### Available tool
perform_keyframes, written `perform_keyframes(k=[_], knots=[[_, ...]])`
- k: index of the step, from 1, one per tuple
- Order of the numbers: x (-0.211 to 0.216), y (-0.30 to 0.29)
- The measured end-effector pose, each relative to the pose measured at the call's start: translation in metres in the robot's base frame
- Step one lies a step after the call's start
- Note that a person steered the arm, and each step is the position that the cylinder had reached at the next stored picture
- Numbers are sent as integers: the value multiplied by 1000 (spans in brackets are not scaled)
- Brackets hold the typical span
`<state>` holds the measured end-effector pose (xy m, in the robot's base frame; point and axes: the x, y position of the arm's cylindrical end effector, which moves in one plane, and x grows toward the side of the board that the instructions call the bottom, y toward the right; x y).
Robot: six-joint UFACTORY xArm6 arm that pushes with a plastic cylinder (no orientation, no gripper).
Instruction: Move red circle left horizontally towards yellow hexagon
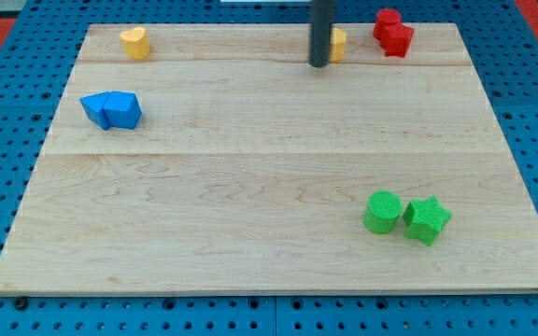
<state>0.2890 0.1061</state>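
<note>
The red circle point(387, 20) sits at the view's top right, near the board's top edge, touching a red star-like block point(399, 40) just below and to its right. The yellow hexagon point(338, 44) lies to their left, its left part hidden by my dark rod. My tip point(318, 63) rests on the board at the hexagon's lower left, about seventy pixels left of the red circle and apart from it.
A yellow heart point(134, 42) lies at the top left. Two blue blocks point(112, 110) touch each other at the left. A green circle point(382, 212) and a green star point(426, 221) stand together at the lower right. The wooden board point(250, 233) lies on a blue pegboard.
</note>
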Motion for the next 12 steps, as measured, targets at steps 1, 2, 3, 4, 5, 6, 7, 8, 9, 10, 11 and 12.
perform_keyframes(k=[1, 2, 3, 4, 5, 6, 7, 8, 9, 10, 11, 12], knots=[[-5, 132], [-98, 181], [-98, 181], [-97, 154], [-97, 133], [-97, 103], [-88, 102], [-87, 101], [-98, 113], [-98, 80], [-91, 11], [-94, 9]])
